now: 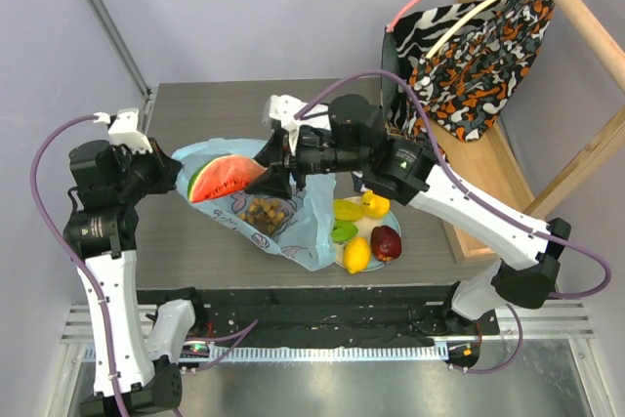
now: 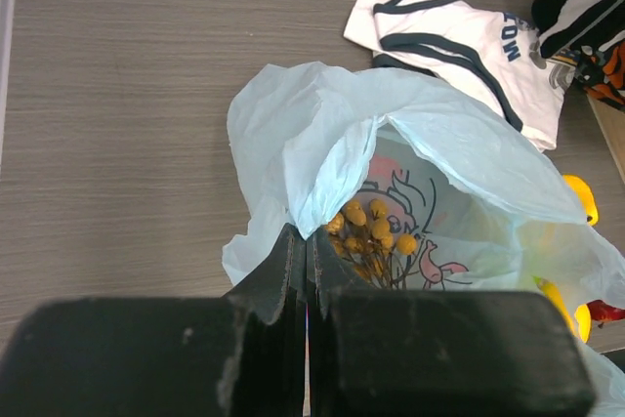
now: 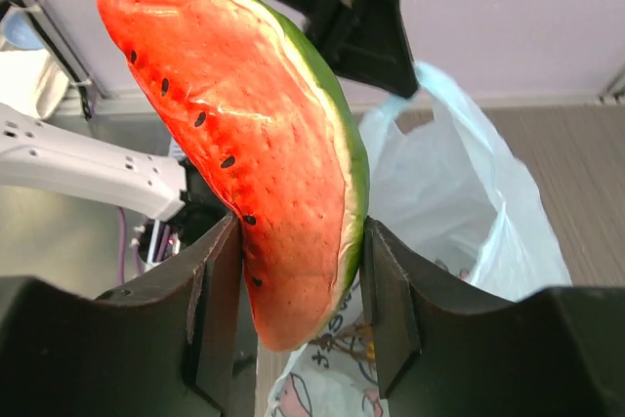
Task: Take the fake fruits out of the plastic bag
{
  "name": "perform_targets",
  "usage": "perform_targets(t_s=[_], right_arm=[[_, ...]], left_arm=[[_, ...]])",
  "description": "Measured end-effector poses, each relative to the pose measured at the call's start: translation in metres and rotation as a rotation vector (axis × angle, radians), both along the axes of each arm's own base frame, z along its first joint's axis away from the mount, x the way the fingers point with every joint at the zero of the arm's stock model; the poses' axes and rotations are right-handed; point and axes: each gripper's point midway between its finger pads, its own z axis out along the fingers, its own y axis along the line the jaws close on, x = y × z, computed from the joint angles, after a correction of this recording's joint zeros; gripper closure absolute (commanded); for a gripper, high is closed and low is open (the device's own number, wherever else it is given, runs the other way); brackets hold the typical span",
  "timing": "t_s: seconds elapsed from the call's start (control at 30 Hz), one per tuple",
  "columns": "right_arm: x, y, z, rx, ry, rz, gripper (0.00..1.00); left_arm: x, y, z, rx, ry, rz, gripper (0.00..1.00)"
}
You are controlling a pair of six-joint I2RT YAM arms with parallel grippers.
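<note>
My right gripper is shut on the watermelon slice and holds it above the open mouth of the light-blue plastic bag. In the right wrist view the slice stands between both fingers. My left gripper is shut on the bag's rim, holding it up. The brownish grape bunch lies inside the bag, also in the left wrist view. A lemon, a red apple, a green piece and yellow pieces lie on the plate right of the bag.
A white shirt with dark lettering lies on the table behind the bag. A patterned cloth hangs on a wooden rack at the back right. The table's near edge runs just below the bag.
</note>
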Motion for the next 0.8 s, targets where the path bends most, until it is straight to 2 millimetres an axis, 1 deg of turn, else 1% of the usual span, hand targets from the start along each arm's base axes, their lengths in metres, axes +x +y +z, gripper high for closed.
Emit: perform_targets(t_s=[0.03, 0.1, 0.13, 0.17, 0.23, 0.27, 0.3, 0.33, 0.37, 0.4, 0.43, 0.47, 0.53, 0.6, 0.63, 0.7, 0.8], right_arm=[[-0.004, 0.000, 0.009, 0.027, -0.004, 0.016, 0.78], [-0.006, -0.001, 0.015, 0.033, -0.024, 0.034, 0.79], [-0.004, -0.003, 0.012, 0.018, -0.039, 0.034, 0.79], [0.001, -0.007, 0.005, -0.010, -0.063, 0.029, 0.79], [0.019, -0.022, -0.017, -0.084, -0.095, -0.008, 0.79], [0.033, -0.037, -0.037, -0.144, -0.107, -0.044, 0.79], [0.043, -0.051, -0.052, -0.193, -0.107, -0.076, 0.79], [0.054, -0.069, -0.071, -0.261, -0.107, -0.119, 0.79], [0.063, -0.087, -0.089, -0.326, -0.113, -0.151, 0.79], [0.070, -0.103, -0.103, -0.378, -0.121, -0.179, 0.79], [0.078, -0.123, -0.120, -0.444, -0.130, -0.211, 0.79], [0.082, -0.142, -0.135, -0.505, -0.150, -0.234, 0.79], [0.083, -0.178, -0.163, -0.631, -0.190, -0.255, 0.79], [0.075, -0.205, -0.181, -0.741, -0.243, -0.238, 0.78], [0.072, -0.214, -0.187, -0.787, -0.265, -0.224, 0.78], [0.072, -0.228, -0.191, -0.866, -0.317, -0.199, 0.78], [0.074, -0.243, -0.198, -0.973, -0.360, -0.161, 0.77]], left_arm=[[0.000, 0.000, 0.000, -0.003, 0.001, -0.001, 1.00], [0.000, 0.001, 0.000, -0.002, 0.002, 0.010, 1.00], [0.001, 0.004, 0.001, 0.004, 0.002, 0.023, 1.00], [0.001, 0.006, 0.003, 0.013, -0.003, 0.037, 1.00], [0.002, 0.015, 0.011, 0.042, -0.022, 0.081, 1.00], [0.002, 0.021, 0.016, 0.060, -0.036, 0.107, 1.00], [0.002, 0.024, 0.018, 0.073, -0.046, 0.123, 1.00], [0.000, 0.028, 0.020, 0.089, -0.056, 0.142, 1.00], [-0.001, 0.031, 0.022, 0.104, -0.063, 0.157, 1.00], [-0.003, 0.034, 0.023, 0.116, -0.068, 0.171, 1.00], [-0.004, 0.036, 0.024, 0.125, -0.073, 0.182, 1.00], [-0.005, 0.037, 0.025, 0.130, -0.076, 0.188, 1.00], [-0.007, 0.040, 0.024, 0.143, -0.077, 0.202, 1.00], [-0.008, 0.042, 0.024, 0.157, -0.081, 0.209, 1.00], [-0.008, 0.043, 0.024, 0.160, -0.080, 0.212, 1.00], [-0.006, 0.044, 0.023, 0.162, -0.073, 0.213, 1.00], [-0.002, 0.046, 0.019, 0.163, -0.057, 0.217, 1.00]])
